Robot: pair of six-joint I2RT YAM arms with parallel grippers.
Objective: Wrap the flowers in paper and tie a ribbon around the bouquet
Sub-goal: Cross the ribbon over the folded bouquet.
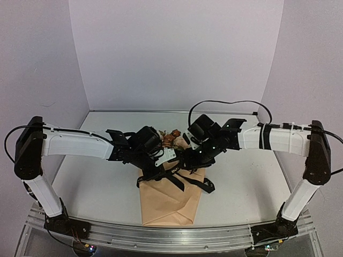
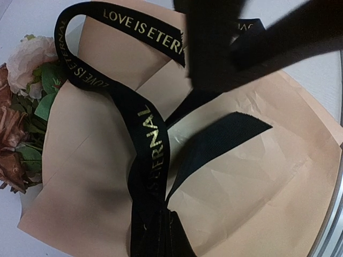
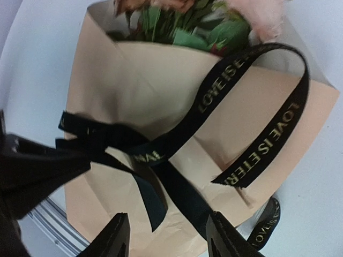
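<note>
Ribbon (image 3: 214,96) crosses the paper (image 3: 134,80) below the flowers (image 3: 187,27). My left gripper (image 3: 75,160) is clenched on its tail at the paper's side, likely to tension the tie, while my right gripper (image 3: 167,217) hangs released over the paper.

Tan-peach paper (image 1: 167,206) on a pale grey bench (image 1: 86,182). Across the paper runs a black ribbon (image 2: 147,134) with gold lettering (it reads "LOVE IS ETERNAL"). Above the paper's rim are pale pink and rusty-brown flowers (image 2: 27,96) with green leaves.
</note>
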